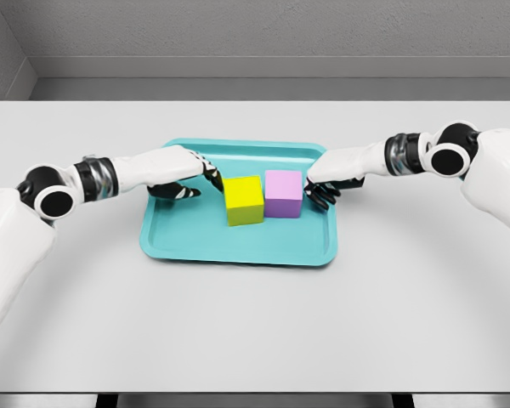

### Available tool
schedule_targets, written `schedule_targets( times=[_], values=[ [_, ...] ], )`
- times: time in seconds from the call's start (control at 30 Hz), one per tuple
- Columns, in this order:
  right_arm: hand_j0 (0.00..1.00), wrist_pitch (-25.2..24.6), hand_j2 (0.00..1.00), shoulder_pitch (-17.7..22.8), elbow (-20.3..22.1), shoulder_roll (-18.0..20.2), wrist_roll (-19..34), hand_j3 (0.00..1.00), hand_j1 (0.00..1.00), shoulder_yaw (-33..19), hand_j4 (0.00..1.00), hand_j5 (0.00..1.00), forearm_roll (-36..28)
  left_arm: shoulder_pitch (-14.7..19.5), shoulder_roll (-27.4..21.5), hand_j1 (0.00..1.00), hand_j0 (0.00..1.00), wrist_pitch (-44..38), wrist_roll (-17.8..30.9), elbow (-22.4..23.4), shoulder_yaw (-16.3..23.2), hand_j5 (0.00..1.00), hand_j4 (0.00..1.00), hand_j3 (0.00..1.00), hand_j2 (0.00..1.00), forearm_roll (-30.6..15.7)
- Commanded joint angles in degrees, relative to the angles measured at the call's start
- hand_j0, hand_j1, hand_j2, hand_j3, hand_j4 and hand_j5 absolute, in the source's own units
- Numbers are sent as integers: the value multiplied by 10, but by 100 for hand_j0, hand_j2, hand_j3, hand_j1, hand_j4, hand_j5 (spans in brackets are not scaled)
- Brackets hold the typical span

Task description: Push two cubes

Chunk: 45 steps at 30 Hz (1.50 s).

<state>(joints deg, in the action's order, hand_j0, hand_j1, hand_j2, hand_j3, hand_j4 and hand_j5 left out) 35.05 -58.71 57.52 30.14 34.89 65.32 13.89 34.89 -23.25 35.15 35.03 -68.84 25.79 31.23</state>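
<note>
A yellow cube (245, 200) and a purple cube (283, 193) sit side by side, touching, in the middle of a teal tray (238, 251). My left hand (200, 177) reaches in over the tray's left half, its dark fingertips just left of the yellow cube's upper corner, fingers relaxed and holding nothing. My right hand (320, 190) comes in over the tray's right rim, its fingertips against the purple cube's right face, fingers loosely extended and holding nothing.
The tray lies on a wide white table (255, 331) whose far edge stands a little away from a grey wall. Both white forearms stretch across the table at either side of the tray.
</note>
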Motion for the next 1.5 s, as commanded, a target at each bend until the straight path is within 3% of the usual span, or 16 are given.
schedule_targets(
  times=[0.0, 0.17, 0.23, 0.3, 0.4, 0.67, 0.83, 1.3, 1.47],
  values=[
    [11, 0, 11, 0, 0, -1, 1, 11, 11, 0, 11, 11, -3, 0, -12, 59, 59, -2, 0, -2, -4, 59, 59, 59, 59, -19],
    [11, 0, 11, -3, 0, -8, 1, 11, 11, 1, 11, 11, -2, 15, -23, 59, 59, -2, 0, -3, -4, 59, 59, 59, 59, -47],
    [11, 0, 11, -4, 0, -13, 1, 11, 11, 1, 11, 11, 10, 11, -38, 59, 59, -2, 0, -43, -4, 59, 59, 59, 59, -72],
    [11, 0, 11, -4, 0, -13, 1, 11, 11, 1, 11, 11, 10, 1, -78, 58, 58, -2, 0, -100, -5, 58, 58, 58, 58, -89],
    [11, 0, 11, -4, -3, -13, 1, 11, 11, 1, 11, 11, 10, -30, -88, 58, 58, -2, 0, -133, -30, 58, 58, 58, 58, -95],
    [11, 0, 11, -13, -42, -18, 1, 11, 11, 0, 11, 11, 26, -90, -122, 57, 57, -2, 0, -216, -31, 57, 57, 57, 57, -112],
    [11, 0, 11, -19, -60, -36, 1, 11, 11, 1, 11, 11, 36, -106, -116, 57, 57, -2, 0, -218, -30, 57, 57, 57, 57, -110],
    [11, 0, 11, -21, -63, -51, 1, 11, 11, 0, 11, 11, 40, -123, -102, 57, 57, -2, 0, -221, -25, 57, 57, 57, 57, -111],
    [11, 0, 11, -23, -62, -55, 1, 11, 11, 0, 11, 11, 40, -134, -96, 64, 64, -2, 0, -226, -24, 64, 64, 64, 64, -120]
  ],
)
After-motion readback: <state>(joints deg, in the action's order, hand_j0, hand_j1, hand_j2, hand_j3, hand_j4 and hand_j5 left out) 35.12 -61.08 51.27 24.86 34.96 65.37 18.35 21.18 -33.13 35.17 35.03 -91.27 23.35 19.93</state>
